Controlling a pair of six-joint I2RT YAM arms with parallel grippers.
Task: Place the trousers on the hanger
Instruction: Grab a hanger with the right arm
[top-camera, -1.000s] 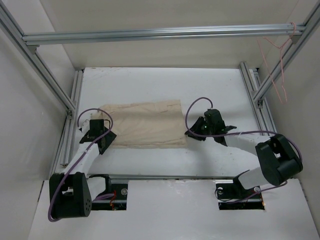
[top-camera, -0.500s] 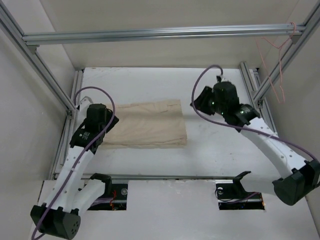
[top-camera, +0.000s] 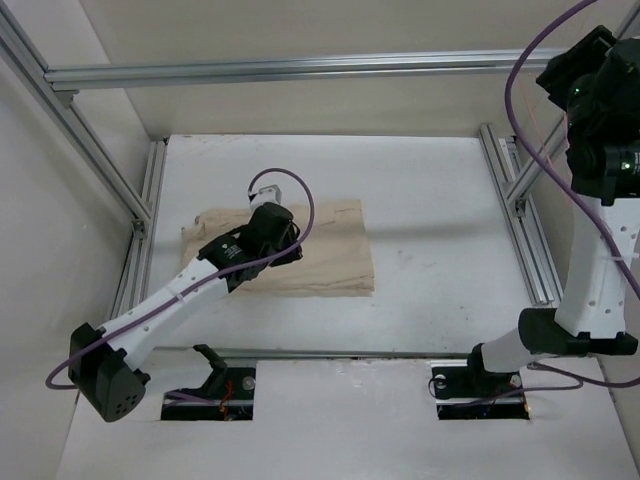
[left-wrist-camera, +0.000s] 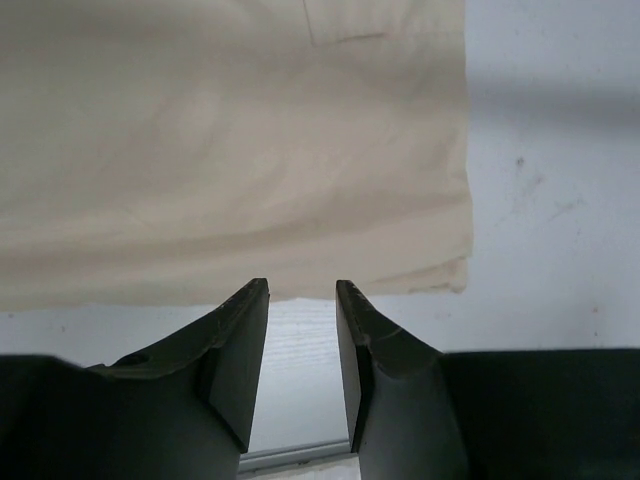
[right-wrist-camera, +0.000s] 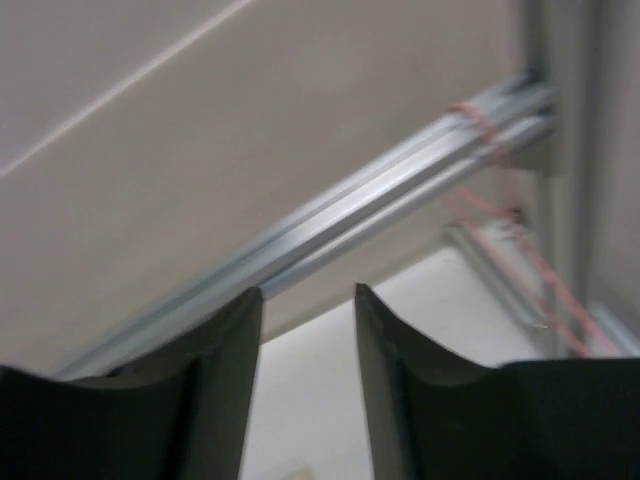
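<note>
Beige cotton trousers (top-camera: 310, 248) lie folded flat, left of centre on the white worktop (top-camera: 440, 200), with nothing over or through them; the task's main step is not yet done. The left arm (top-camera: 190, 290) reaches across their near edge. In the left wrist view its jaws stand only narrowly apart, with bare worktop showing in the gap and no cloth between them. They are held well above the trousers (left-wrist-camera: 230, 150), towards the right corner of the fold. From there they could come down for a pinch on the layered edge, where the cloth is thick enough to lift as one.

The thin pink wire hanger (right-wrist-camera: 482, 120) hangs by its hook from the aluminium frame rail (top-camera: 300, 68) at the far right corner, well apart from the trousers. The right arm (top-camera: 595, 250) is raised high toward it. Its jaws are partly open and hold nothing, and the wire lies to their right, not between them. They probably stand apart to take the wire so the hanger can be brought down to the cloth.
</note>
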